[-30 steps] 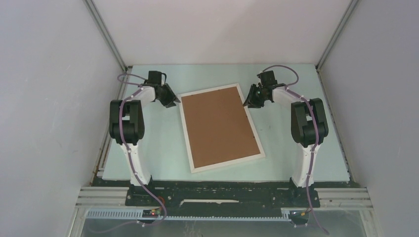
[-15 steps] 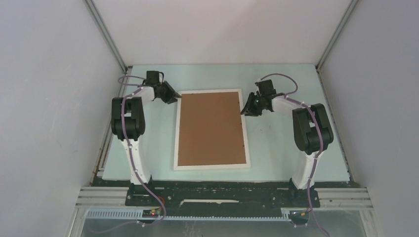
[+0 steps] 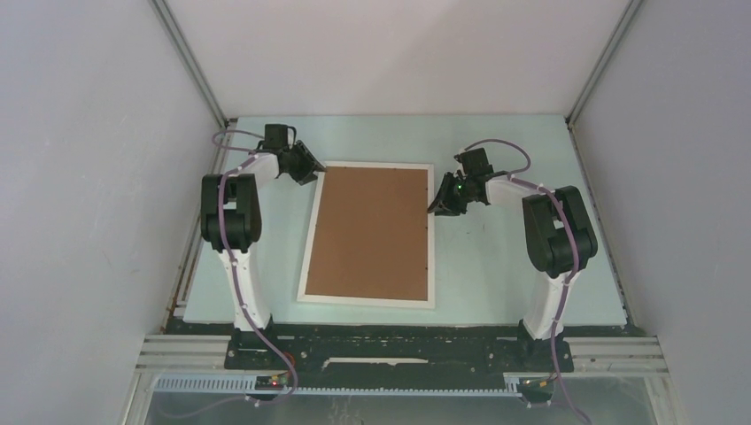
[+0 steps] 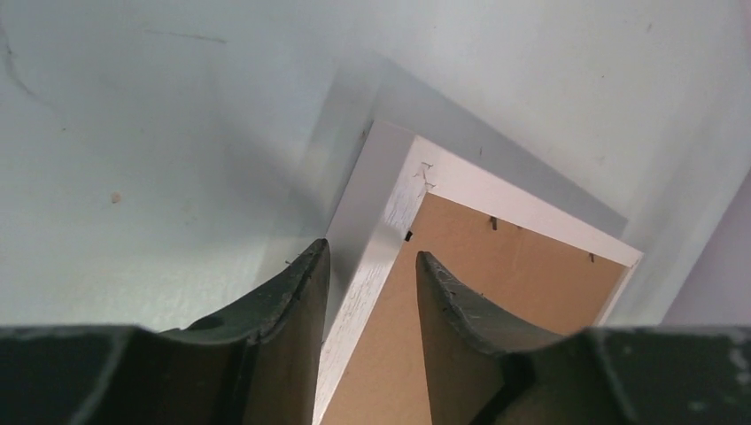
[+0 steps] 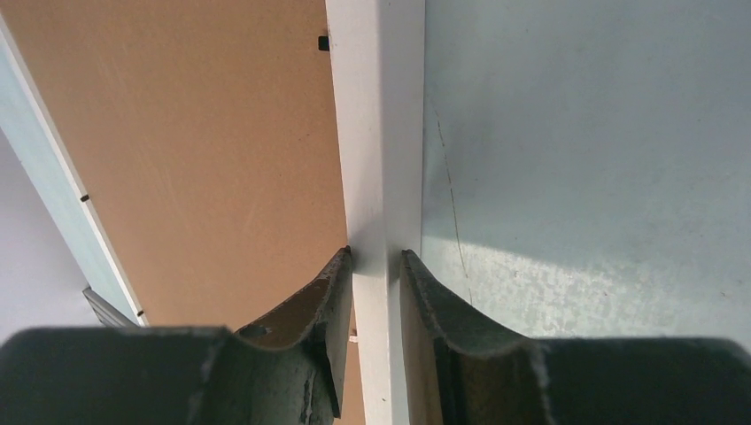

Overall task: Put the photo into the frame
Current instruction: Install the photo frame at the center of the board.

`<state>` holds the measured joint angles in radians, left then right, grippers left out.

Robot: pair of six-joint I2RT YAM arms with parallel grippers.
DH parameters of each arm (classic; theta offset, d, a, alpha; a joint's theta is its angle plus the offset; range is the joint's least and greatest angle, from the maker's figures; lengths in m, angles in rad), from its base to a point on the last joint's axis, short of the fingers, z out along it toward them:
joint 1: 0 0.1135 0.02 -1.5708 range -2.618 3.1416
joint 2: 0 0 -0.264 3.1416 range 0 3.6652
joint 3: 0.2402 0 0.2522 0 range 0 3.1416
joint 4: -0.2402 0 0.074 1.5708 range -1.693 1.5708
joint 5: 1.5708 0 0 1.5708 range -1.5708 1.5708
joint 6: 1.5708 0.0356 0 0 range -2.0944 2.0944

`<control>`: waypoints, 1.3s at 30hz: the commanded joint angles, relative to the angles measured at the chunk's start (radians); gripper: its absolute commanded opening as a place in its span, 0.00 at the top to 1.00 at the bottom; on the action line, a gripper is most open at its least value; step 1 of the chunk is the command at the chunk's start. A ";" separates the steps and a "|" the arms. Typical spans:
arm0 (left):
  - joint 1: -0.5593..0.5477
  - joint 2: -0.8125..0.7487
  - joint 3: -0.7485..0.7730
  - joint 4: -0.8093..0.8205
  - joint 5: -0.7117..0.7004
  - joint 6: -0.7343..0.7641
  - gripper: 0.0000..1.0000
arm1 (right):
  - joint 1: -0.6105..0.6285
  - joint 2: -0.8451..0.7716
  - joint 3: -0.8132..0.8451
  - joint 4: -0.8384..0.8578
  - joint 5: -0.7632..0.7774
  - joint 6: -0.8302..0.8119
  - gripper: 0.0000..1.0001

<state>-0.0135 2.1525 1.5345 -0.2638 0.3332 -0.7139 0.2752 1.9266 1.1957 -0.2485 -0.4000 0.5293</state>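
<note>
The white frame [image 3: 365, 301] lies face down mid-table, its brown backing board [image 3: 370, 232] facing up. The photo is hidden. My left gripper [image 3: 308, 170] is at the frame's far left corner. In the left wrist view its jaws [image 4: 372, 257] straddle the white rim [image 4: 390, 212]; a shadow lies under that corner. My right gripper [image 3: 440, 204] is on the right rim near the far right corner. In the right wrist view it [image 5: 376, 255] straddles the rim [image 5: 363, 133], not yet closed tight.
The pale green table top [image 3: 522, 266] is walled by grey panels on the left, right and back. Both arm bases stand at the near edge, the left arm [image 3: 232, 221] and the right arm [image 3: 553, 235] flanking the frame.
The frame has swung round, its near end going left, from tilted to nearly square with the table. Both grippers stayed on its far end and shifted slightly with it.
</note>
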 commanded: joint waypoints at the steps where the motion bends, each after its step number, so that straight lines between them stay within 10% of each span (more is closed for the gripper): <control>1: -0.007 -0.050 0.055 -0.062 -0.075 0.065 0.55 | 0.016 -0.002 -0.002 0.044 -0.077 0.026 0.67; 7: 0.040 -0.056 -0.003 0.103 0.040 -0.007 0.40 | 0.016 0.000 -0.002 0.048 -0.083 0.024 0.67; 15: 0.075 -0.037 0.028 0.071 0.030 0.012 0.59 | 0.017 0.001 -0.002 0.049 -0.081 0.021 0.67; 39: 0.022 0.025 0.048 0.023 0.023 0.066 0.70 | 0.017 0.004 -0.002 0.054 -0.088 0.020 0.67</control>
<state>0.0174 2.1723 1.5349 -0.2298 0.3691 -0.6731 0.2752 1.9270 1.1919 -0.2405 -0.4282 0.5297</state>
